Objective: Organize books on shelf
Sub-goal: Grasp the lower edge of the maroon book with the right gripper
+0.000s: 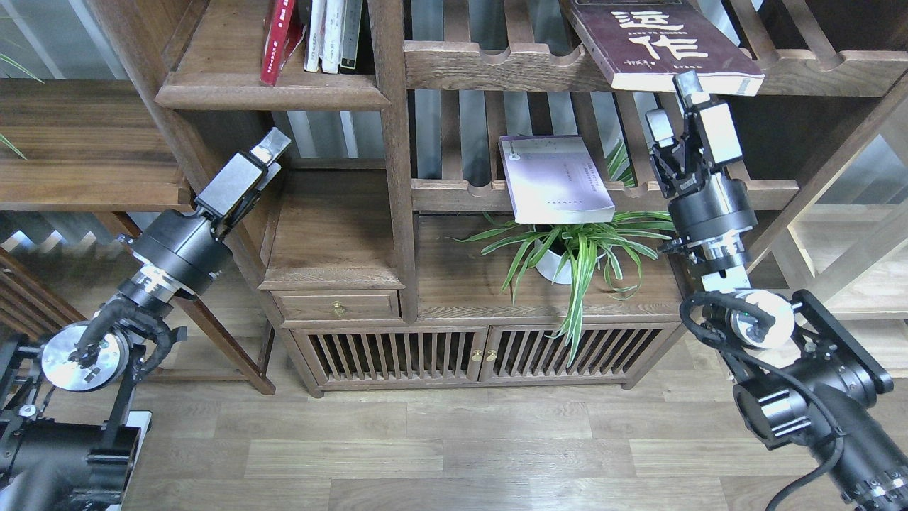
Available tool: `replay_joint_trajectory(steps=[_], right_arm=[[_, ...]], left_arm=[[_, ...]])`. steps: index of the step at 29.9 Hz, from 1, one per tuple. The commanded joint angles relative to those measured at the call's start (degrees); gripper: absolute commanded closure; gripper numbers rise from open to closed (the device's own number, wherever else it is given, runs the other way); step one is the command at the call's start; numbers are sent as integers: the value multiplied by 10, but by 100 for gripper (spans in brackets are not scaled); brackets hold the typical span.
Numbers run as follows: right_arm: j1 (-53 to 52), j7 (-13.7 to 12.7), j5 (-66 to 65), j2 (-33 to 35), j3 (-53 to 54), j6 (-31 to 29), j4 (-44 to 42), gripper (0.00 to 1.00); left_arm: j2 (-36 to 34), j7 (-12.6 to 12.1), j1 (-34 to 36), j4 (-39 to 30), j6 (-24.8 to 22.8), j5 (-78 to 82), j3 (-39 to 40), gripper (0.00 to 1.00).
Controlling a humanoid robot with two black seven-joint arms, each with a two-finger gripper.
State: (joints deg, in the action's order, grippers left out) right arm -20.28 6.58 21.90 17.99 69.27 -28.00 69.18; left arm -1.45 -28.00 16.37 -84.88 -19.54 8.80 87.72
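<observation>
Item one, placed: the bright red paperback with yellow lettering [278, 41] leans among pale-spined volumes [332, 34] on the solid dark-brown wooden shelf board with a rounded front lip [273, 92], upper left; you may count that book as shelved, though it tilts. Item two, outstanding: the dark maroon paperback with large white Chinese characters [660, 44] lies flat on the upper slatted rack with the notched front rail [489, 65], its near corner overhanging the rail toward you. Item three, outstanding: the pale lavender-white paperback with small text [555, 179] lies on the lower slatted rack [454, 193], also jutting past the rail, just above the green spider plant in a white pot [571, 248]. By that count, roughly a third of your task looks done. Your right gripper [677, 110] stands directly beneath the maroon book's overhanging edge, fingers parted and holding nothing; whether a fingertip touches the book cannot be told. Your left gripper [273, 145] points up toward the shelf board's underside; it carries nothing, but its fingers are seen too edge-on to tell whether they are apart. Room: open space remains on the board left of the red book. Obstacles you should mind are the upright post [389, 142] between compartments, the notched rails, and the plant's leaves under the lavender book.
</observation>
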Motion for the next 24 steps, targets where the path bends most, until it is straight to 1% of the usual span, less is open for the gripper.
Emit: replay_joint_trajectory(steps=[1, 24], right_arm=[[-13, 0, 0, 1, 0, 0, -1, 0], [-23, 0, 0, 0, -10, 0, -34, 1]], left_arm=[[-4, 0, -5, -2, -3, 0, 0, 1], [-11, 0, -5, -5, -8, -1, 17, 1]])
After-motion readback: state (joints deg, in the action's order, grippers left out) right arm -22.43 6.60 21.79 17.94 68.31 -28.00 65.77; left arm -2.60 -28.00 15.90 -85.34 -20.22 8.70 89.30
